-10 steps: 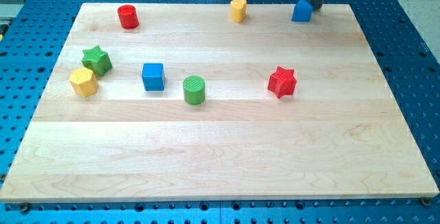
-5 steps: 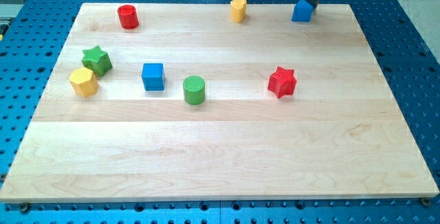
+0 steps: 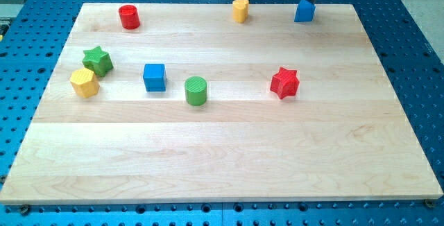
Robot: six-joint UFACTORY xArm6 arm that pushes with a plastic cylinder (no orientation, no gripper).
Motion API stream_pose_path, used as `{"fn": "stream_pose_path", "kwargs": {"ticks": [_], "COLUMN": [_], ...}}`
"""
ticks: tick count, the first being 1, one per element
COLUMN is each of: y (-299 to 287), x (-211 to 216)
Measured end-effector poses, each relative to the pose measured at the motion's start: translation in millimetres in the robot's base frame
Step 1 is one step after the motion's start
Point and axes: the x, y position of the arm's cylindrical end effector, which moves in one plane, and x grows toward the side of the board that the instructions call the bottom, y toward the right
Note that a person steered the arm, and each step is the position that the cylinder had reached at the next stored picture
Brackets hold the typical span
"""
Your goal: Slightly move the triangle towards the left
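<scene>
The small blue triangular block sits at the far edge of the pale wooden board, toward the right. The dark straight rod comes down from the far side directly behind it, and my tip appears to meet the block's far upper edge, slightly to its right; whether it truly touches cannot be told. The rod has no jaws, so there is nothing to spread or close.

Left of the triangle, along the same far edge, stand a small yellow cylinder-like block and, well further left, a red cylinder. Nearer, a red star block lies right of centre. A green cylinder and a blue cube sit left of centre. At the left edge, a green star lies just beside a yellow hexagonal block.
</scene>
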Motion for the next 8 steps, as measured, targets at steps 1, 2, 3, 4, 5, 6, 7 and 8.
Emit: {"fn": "stream_pose_path", "kwargs": {"ticks": [1,2,3,4,5,6,7,8], "y": [-2,-5,-6,-9,-12,-15,-19,-22], "x": [0,0,0,0,0,-1,-1,0]}}
